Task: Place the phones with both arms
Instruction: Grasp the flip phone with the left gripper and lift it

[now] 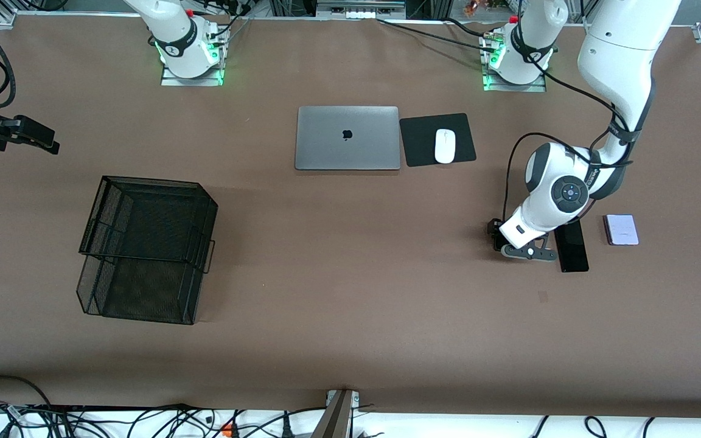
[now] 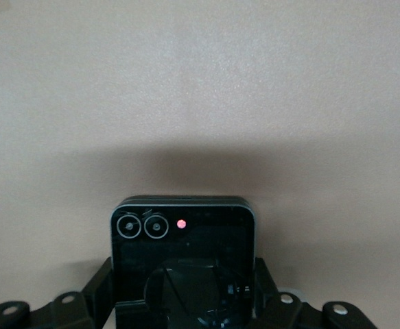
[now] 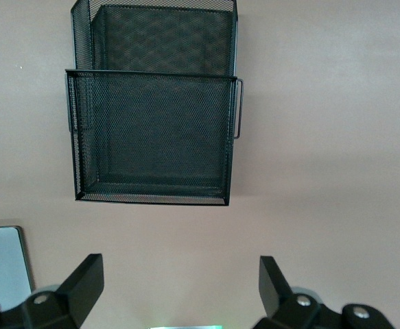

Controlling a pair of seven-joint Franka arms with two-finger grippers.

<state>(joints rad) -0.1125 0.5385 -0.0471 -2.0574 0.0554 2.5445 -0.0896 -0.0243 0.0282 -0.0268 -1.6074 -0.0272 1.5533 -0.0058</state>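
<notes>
The right gripper [image 1: 28, 135] waits with fingers [image 3: 83, 284] wide apart, past the table edge at the right arm's end, by the mesh basket [image 1: 146, 246]; the left gripper [image 1: 524, 248] is down on the table, fingers [image 2: 100, 291] clamped on the small black phone [image 2: 182, 264]; beside it lie the long black phone [image 1: 572, 246] and the pale lavender phone [image 1: 621, 230].

Even overhead light, soft shadows (darkest under small black phone [image 2: 183, 264]); sharp focus.
</notes>
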